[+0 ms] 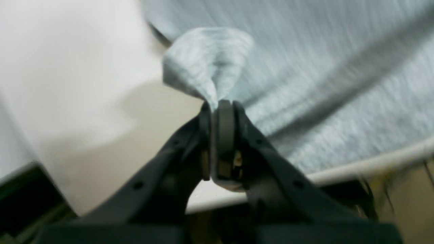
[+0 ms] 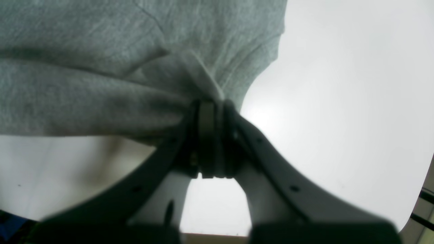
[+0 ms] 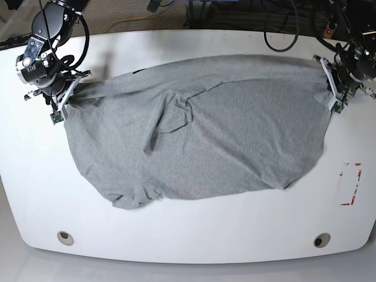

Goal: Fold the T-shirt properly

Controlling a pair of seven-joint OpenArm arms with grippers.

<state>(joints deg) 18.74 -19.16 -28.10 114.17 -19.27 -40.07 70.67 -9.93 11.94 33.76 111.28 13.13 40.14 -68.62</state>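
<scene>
Both claws were clamped on the T-shirt (image 3: 200,135): left claw (image 1: 220,103) and right claw (image 2: 208,101) pinched opposite edges above the white bench (image 3: 194,235).

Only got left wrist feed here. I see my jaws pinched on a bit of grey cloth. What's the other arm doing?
Observer: The right gripper is shut on the T-shirt too, pinching its edge at the opposite end.
Operator: Is the shirt off the table?
Observer: Mostly not. In the base view it lies spread across the white table, stretched between the right gripper and the left gripper.
Operator: Flat?
Observer: No. There is a bunched fold left of its middle in the base view, and a sleeve juts out at the near edge.
Operator: Print visible?
Observer: No lettering shows in any view.
</scene>
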